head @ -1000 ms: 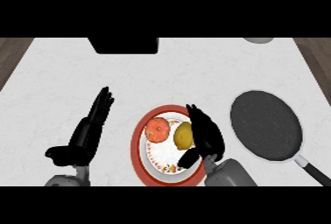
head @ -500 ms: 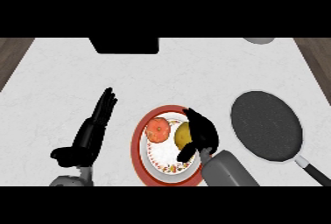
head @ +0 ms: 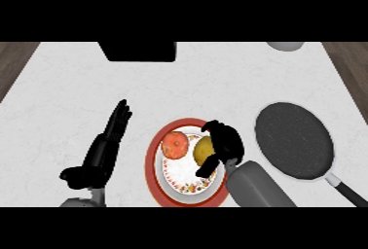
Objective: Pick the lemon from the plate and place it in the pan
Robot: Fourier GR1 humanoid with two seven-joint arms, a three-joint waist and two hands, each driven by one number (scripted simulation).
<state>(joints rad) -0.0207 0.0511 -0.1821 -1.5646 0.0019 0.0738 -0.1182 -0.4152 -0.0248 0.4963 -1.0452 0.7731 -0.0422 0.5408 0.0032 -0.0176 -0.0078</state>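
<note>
A black block (head: 137, 50) sits at the counter's (head: 215, 82) far edge, a grey round object (head: 286, 45) near its far right corner. On the red-rimmed plate (head: 155, 160) an orange-red fruit (head: 174, 144) lies just left of the lemon (head: 204, 149). The right hand (head: 224, 142) curls over the lemon, partly hiding it. The pan (head: 293, 140) lies just right. The left hand (head: 108, 142) rests open, fingers straight, left of the plate.

Right hand (head: 224, 142) around plated lemon (head: 203, 149)
</note>
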